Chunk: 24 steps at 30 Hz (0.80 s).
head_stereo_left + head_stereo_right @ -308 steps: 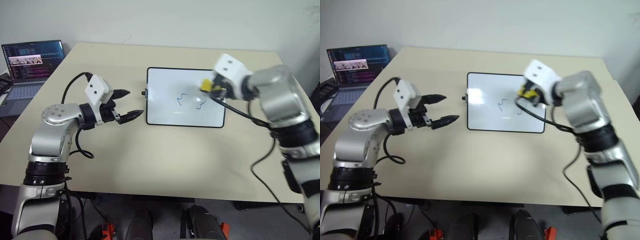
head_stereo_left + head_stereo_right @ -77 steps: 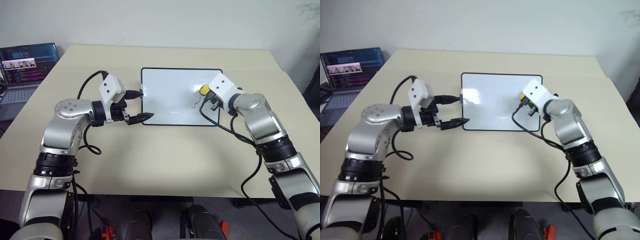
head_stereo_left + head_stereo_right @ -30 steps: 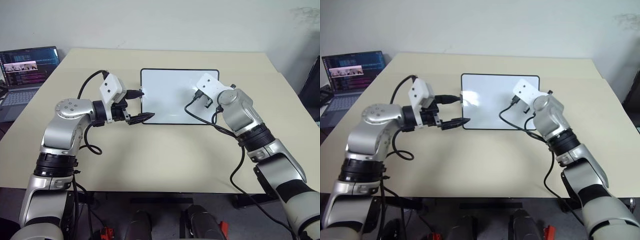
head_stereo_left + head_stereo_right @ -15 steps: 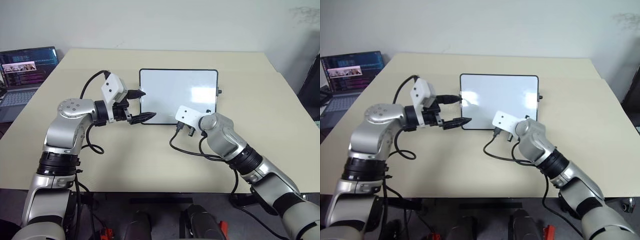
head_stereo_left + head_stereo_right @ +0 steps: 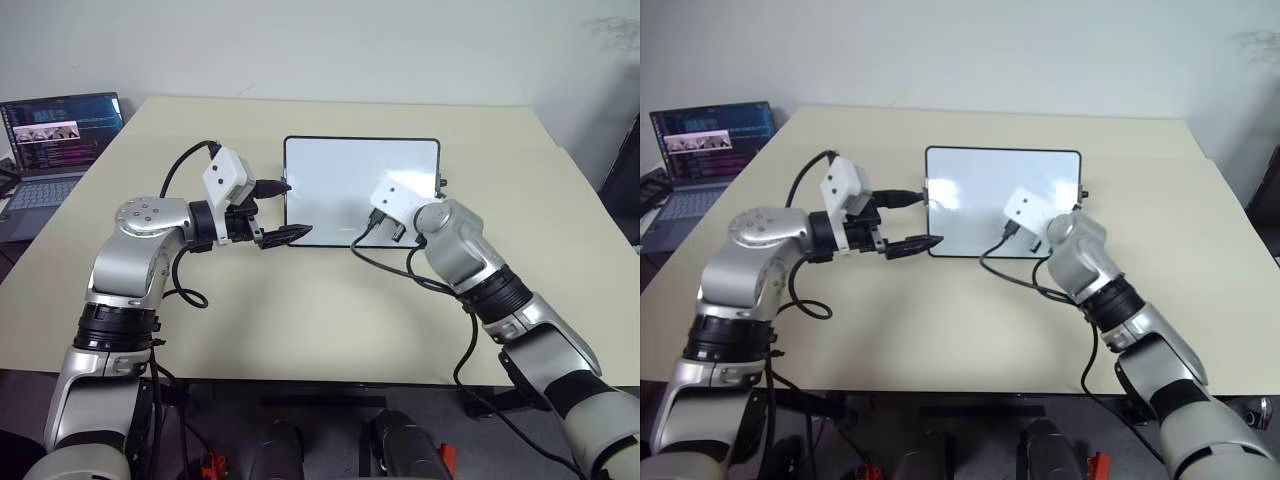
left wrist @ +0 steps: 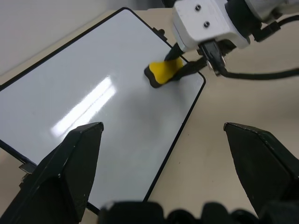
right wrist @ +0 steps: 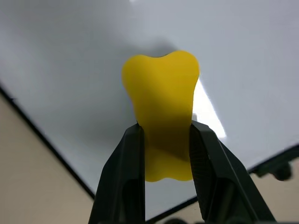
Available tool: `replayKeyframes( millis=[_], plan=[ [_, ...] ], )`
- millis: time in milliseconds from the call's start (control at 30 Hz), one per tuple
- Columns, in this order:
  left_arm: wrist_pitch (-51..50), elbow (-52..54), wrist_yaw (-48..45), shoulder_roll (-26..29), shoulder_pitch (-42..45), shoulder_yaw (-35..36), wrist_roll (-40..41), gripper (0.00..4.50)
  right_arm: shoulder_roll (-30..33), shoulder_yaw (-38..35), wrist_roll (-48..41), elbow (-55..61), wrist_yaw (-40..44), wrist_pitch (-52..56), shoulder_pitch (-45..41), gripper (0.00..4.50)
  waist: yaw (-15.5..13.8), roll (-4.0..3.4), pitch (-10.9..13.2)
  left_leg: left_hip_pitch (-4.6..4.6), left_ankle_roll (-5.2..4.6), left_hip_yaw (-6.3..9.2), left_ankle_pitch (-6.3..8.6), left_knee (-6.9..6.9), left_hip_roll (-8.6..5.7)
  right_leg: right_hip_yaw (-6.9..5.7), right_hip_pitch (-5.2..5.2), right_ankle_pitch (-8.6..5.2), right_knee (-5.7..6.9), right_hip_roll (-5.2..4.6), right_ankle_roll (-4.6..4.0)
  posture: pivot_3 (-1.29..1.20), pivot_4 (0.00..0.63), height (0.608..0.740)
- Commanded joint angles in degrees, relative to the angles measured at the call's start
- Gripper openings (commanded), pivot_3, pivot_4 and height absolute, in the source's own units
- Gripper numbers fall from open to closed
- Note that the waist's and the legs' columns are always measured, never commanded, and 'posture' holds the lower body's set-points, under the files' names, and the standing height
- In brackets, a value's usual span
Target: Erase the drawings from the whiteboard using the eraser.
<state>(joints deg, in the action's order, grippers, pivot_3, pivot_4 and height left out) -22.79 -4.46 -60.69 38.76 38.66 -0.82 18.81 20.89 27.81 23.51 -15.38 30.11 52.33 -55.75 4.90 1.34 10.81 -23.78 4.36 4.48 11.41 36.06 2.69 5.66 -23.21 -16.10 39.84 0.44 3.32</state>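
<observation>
The eraser (image 7: pixel 161 112) was held in the right pincer (image 7: pixel 164 154) on the board's (image 5: pixel 340 165) near right corner, while the left pincer (image 5: pixel 278 211) was kept wide beside its left edge.

The whiteboard (image 5: pixel 340 185) is glossy and smooth, catching a bright glare, with a thin black frame. The eraser (image 7: pixel 161 98) looks matt yellow. The table (image 5: pixel 300 310) is matt beige.
</observation>
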Motion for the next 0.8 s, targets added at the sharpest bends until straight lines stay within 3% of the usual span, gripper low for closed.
replayKeyframes(
  millis=[33,133,233,300,367,633,800],
  plan=[
    [1.5,0.4,-0.5,-0.8,2.2,-0.2,0.2,4.50,2.6,-3.4,1.4,-1.7,-2.5,0.7,-0.9,0.97,-0.1,0.00,0.0,-0.01,0.00,0.00,0.00,0.00,0.00,0.00,0.00,0.00,-0.02,0.00,0.00,0.00,0.150,0.740],
    [2.0,-0.5,-0.8,-1.3,2.8,-0.6,-0.1,4.50,3.5,-5.2,-0.4,1.8,-0.9,-0.1,-0.1,0.97,-0.1,0.00,0.0,-0.05,0.00,0.00,0.00,-0.04,0.00,0.00,0.00,0.00,-0.12,0.00,0.01,0.00,0.150,0.740],
    [2.5,-1.4,-1.4,-2.0,3.7,-1.2,0.1,4.50,5.2,-8.6,-7.6,14.8,8.2,-0.8,3.4,0.97,-0.1,-0.03,0.0,-0.10,0.00,0.00,0.01,-0.17,0.01,-0.01,-0.03,0.00,-0.27,0.00,0.01,0.00,0.150,0.740],
    [2.4,-1.1,-2.9,-4.9,4.4,-3.4,1.1,4.50,9.5,-17.4,-14.9,27.8,15.2,7.0,5.8,0.97,-0.4,-0.22,0.1,-0.17,-0.01,0.01,0.01,-0.35,0.01,-0.04,-0.05,-0.01,-0.45,0.00,0.00,0.00,0.150,0.740],
    [2.6,-0.9,-4.1,-7.0,4.9,-5.0,1.2,4.50,12.9,-22.5,-18.5,32.8,17.4,13.0,6.9,0.97,-0.6,-0.36,0.2,-0.42,0.00,0.08,0.03,-0.34,0.00,-0.13,-0.08,0.04,-0.69,-0.04,-0.09,0.00,0.150,0.740],
    [7.7,-6.6,-6.8,-18.4,10.4,-11.9,-1.4,4.50,24.5,-39.8,-19.7,25.8,9.3,29.8,11.0,0.97,-2.1,-0.33,0.2,-0.59,0.10,0.07,0.19,-0.34,-0.09,-0.21,-0.13,0.08,-0.91,-0.15,-0.24,0.00,0.150,0.740],
    [14.7,-12.8,-4.5,-26.2,11.9,-14.2,-4.2,4.50,28.6,-43.6,-23.6,25.4,9.3,33.8,17.4,0.97,-1.9,-0.37,0.2,-0.56,0.09,-0.01,0.19,-0.35,-0.14,-0.11,-0.13,0.06,-0.91,-0.19,-0.20,0.00,0.150,0.740]
  ],
)
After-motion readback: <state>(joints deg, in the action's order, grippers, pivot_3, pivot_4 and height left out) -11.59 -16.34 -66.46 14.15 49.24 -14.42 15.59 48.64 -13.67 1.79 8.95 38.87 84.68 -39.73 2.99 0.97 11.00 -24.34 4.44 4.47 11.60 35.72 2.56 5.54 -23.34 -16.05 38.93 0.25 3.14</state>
